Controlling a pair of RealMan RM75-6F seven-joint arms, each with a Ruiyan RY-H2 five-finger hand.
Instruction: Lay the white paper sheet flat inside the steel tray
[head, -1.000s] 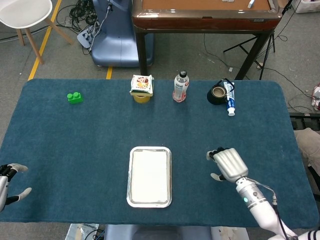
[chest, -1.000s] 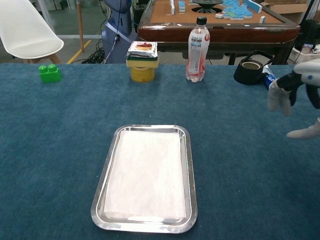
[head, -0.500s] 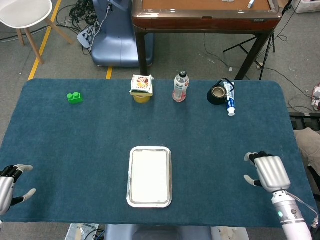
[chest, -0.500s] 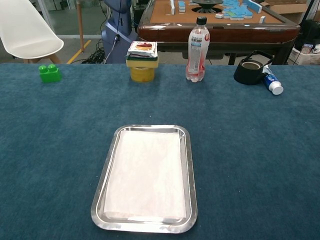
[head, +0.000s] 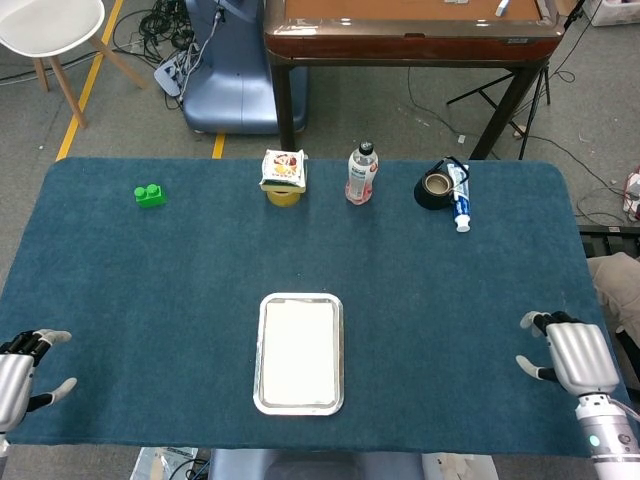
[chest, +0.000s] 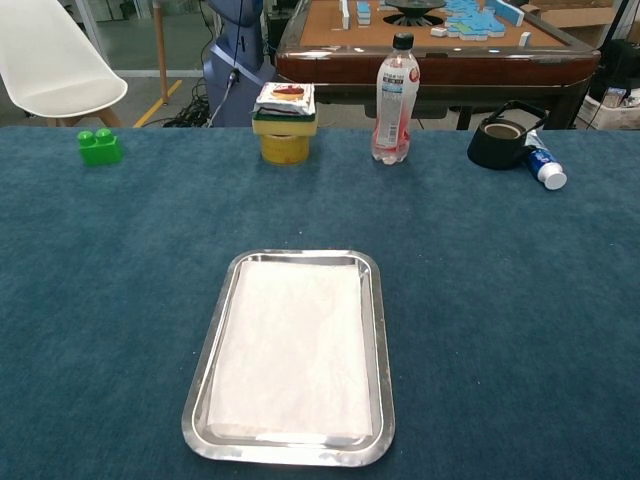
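The white paper sheet (head: 298, 350) (chest: 292, 347) lies flat inside the steel tray (head: 262, 352) (chest: 379, 350) near the table's front middle. My right hand (head: 568, 356) hovers at the front right corner of the table, far from the tray, fingers apart and holding nothing. At the front left edge my left hand (head: 22, 372) is likewise empty with fingers spread. Neither hand shows in the chest view.
Along the back of the blue table stand a green block (head: 150, 195) (chest: 99, 146), a yellow tub with a packet on top (head: 284, 175) (chest: 285, 122), a drink bottle (head: 361, 173) (chest: 395, 99), a black tape roll (head: 434, 188) (chest: 500, 143) and a tube (head: 458, 203) (chest: 543, 167).
My right hand has drawn back from beside the tray to the table's front right corner, leaving the chest view. The left hand shifted slightly. Tray and paper stayed still.
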